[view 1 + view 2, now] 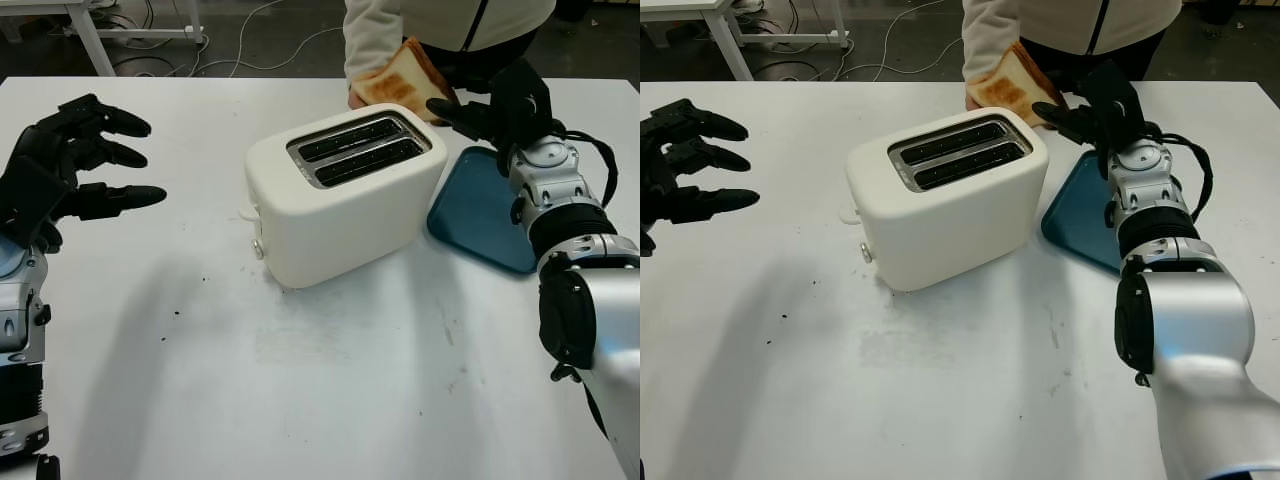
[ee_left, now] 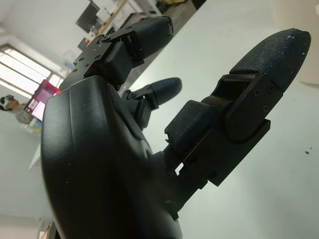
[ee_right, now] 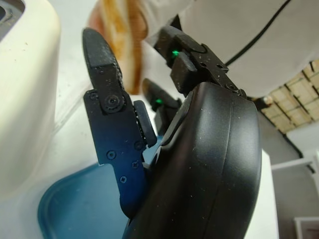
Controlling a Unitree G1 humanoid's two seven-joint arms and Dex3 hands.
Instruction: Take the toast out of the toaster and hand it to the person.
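A browned slice of toast [image 1: 403, 80] is at the table's far edge, gripped by a person's hand [image 1: 356, 98] in a cream sleeve. My right hand [image 1: 455, 108] hovers just right of the slice, fingertips [image 1: 440, 105] by its lower corner, holding nothing. In the right wrist view the toast [image 3: 119, 30] lies between my opened fingers [image 3: 102, 64]. The white two-slot toaster [image 1: 340, 195] stands mid-table with both slots dark and empty. My left hand [image 1: 110, 160] is open above the table's left side, far from the toaster.
A dark blue tray [image 1: 478, 210] lies right of the toaster, under my right forearm. The white table [image 1: 330, 380] spreads bare toward me, with a few crumbs. The person stands behind the far edge; cables and a desk frame are on the floor beyond.
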